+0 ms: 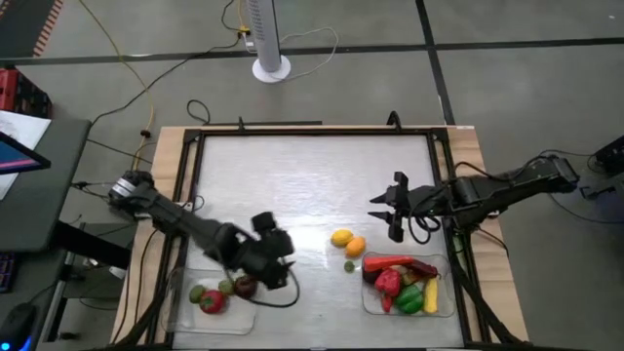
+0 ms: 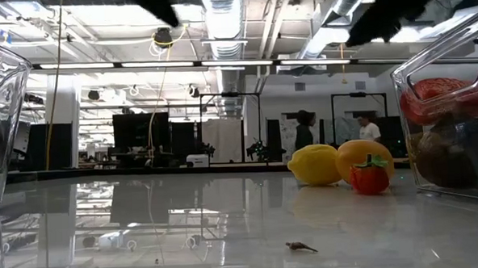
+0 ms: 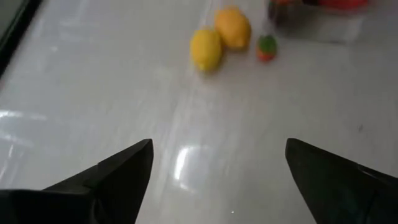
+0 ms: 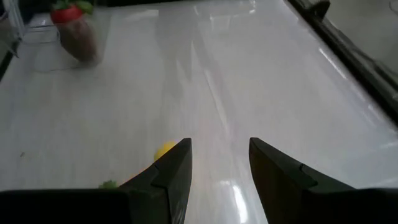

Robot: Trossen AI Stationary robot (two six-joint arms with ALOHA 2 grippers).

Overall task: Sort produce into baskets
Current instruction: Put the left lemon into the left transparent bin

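Lemon (image 3: pixel 206 49) lies loose on the table, ahead of your left gripper (image 3: pixel 217 168) — fingers spread, nothing held. Centre on it before closing — the orange (image 3: pixel 233 27) touches it.

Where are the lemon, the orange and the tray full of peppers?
lemon (image 1: pixel 340 237): high view, middle of its yellow skin.
orange (image 1: pixel 355 247): high view, centre of its top.
right basket (image 1: pixel 448 310): high view, bare clear corner, near its rim.
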